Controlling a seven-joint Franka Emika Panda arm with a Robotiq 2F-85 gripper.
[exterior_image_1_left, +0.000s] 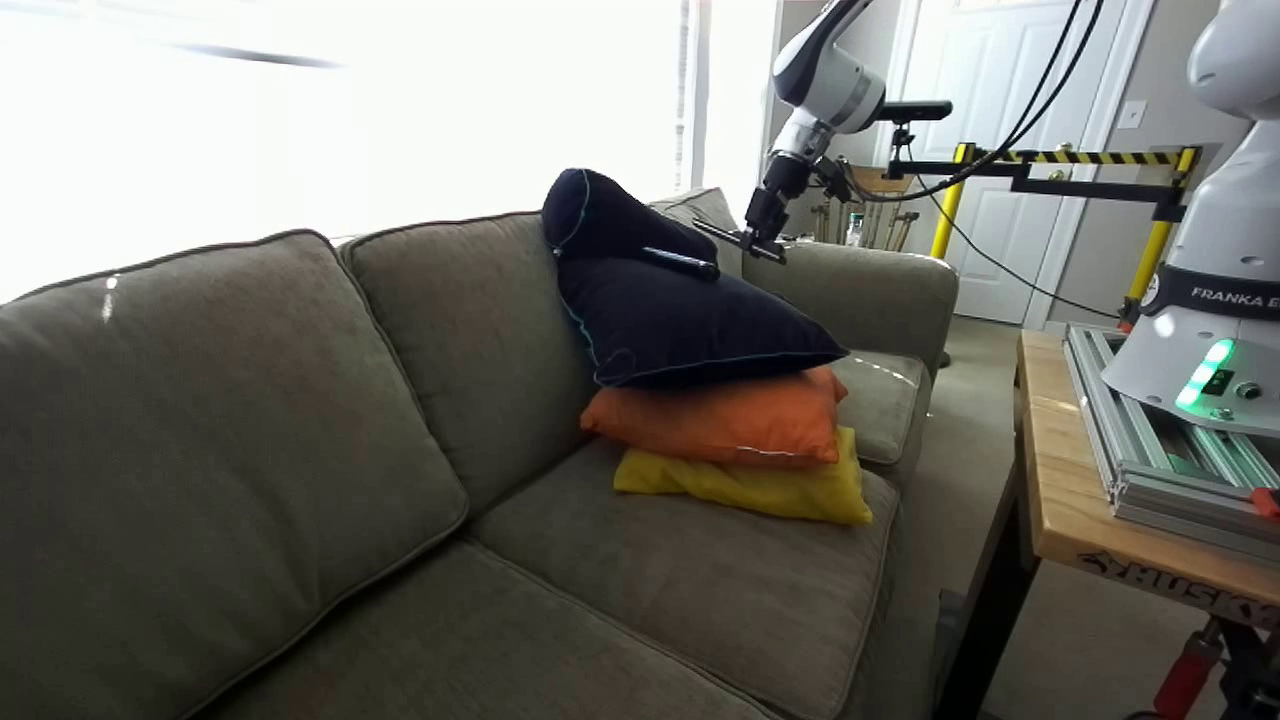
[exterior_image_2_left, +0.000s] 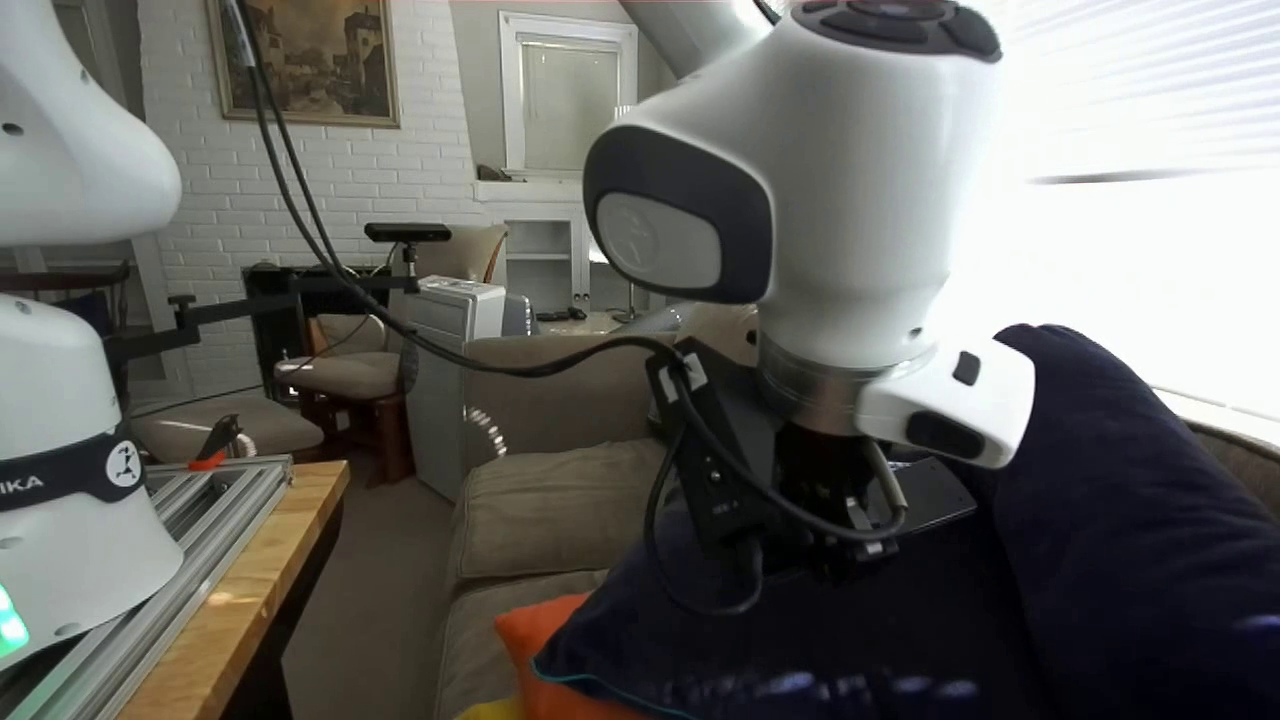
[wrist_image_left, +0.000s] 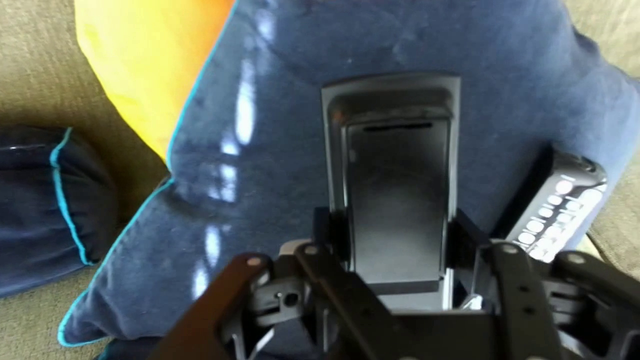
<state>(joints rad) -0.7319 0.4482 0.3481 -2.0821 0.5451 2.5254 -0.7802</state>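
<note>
Black slab (wrist_image_left: 397, 190) is pinched by its long sides in the gripper (wrist_image_left: 393, 227), up over the navy pillow (wrist_image_left: 285, 135). Contact looks small imo, so a bump could make it pivot or slip, maybe onto that remote (wrist_image_left: 557, 207).

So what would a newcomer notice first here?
Probably the white robot arm, extended over the couch. Its jaws grip a flat black object above a navy pillow. Beneath that pillow, an orange pillow and a yellow pillow stand out brightly.
</note>
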